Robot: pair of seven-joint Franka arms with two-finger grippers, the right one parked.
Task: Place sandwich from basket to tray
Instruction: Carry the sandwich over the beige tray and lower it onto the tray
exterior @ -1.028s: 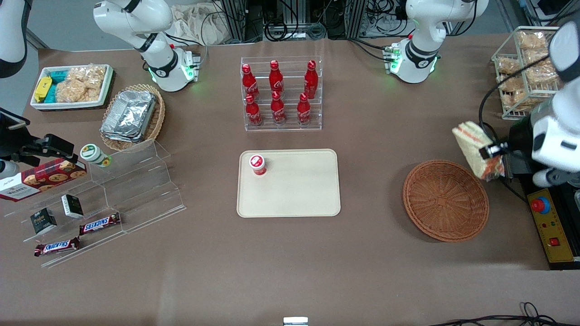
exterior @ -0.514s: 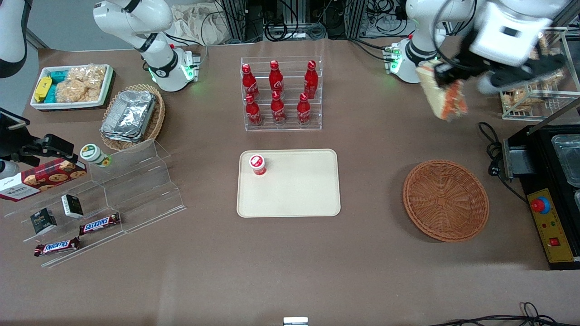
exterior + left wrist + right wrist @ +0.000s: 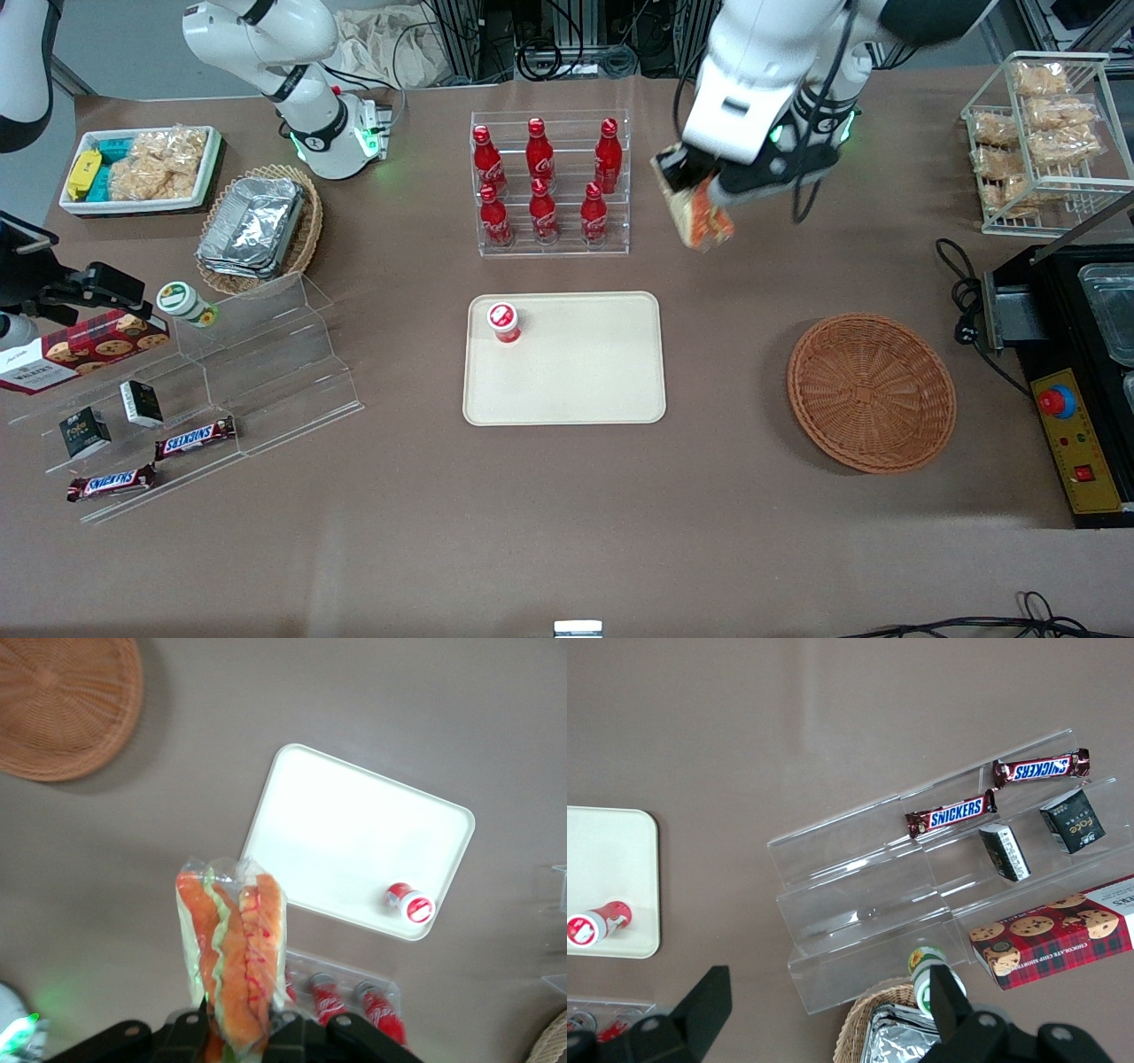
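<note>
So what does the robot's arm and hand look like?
The working arm is fat, round and shiny white, with black rings at its joints and black cables looping off it. A green light glows at its base. Its hand is black with two fingers.

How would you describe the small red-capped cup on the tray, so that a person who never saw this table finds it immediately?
Start at the cream tray in the middle of the table, nearer the front camera than the rack of red cola bottles. The cup stands alone on the tray, in the corner nearest that rack, toward the parked arm's end. Unlike the tall bottles, it is short, with a round red-and-white lid.
</note>
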